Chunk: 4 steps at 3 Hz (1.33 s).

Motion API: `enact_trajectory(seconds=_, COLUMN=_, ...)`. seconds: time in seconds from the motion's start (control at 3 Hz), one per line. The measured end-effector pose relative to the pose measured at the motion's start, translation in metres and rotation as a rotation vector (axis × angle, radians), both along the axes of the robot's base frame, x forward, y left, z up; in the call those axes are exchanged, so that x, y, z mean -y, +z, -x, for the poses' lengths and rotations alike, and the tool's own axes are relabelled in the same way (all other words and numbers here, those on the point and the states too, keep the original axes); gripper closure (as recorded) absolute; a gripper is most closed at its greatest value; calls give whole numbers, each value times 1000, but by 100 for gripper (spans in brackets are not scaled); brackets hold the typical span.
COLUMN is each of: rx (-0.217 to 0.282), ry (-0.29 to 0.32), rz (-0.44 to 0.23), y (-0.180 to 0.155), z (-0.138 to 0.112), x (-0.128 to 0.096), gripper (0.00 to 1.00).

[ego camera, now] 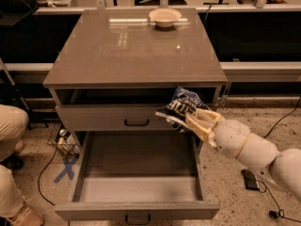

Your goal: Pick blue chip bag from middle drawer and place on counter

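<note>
Cream two-finger gripper (193, 122), at the cabinet's right, pinched on the lower edge of the crinkled dark-blue chip bag (184, 103). The bag hangs above the open wide grey middle drawer (136, 175), seemingly clear of it, just below the near right edge of the glossy grey-brown counter (131, 51)

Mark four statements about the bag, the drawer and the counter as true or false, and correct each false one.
1. The tool is shut on the bag. True.
2. The bag lies on the drawer floor. False: the tool holds it up, clear of the floor, near the drawer's right rear corner.
3. A bowl stands on the counter. True.
4. The drawer is pushed shut. False: it is pulled open, and its floor shows.
</note>
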<state>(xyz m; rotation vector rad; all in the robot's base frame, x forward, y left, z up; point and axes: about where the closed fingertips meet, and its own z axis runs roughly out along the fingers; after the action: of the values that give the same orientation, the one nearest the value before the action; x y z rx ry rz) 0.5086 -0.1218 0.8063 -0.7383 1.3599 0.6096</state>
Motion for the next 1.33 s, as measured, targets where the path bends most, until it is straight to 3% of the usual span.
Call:
enact_trajectory(seconds=1.0, rx=324, ry=-17, rz=46, y=146, z=-34, x=-4, gripper=100)
enact_trajectory(seconds=1.33, rx=394, ry=-18, rz=81, y=179, z=-37, x=-9, gripper=100)
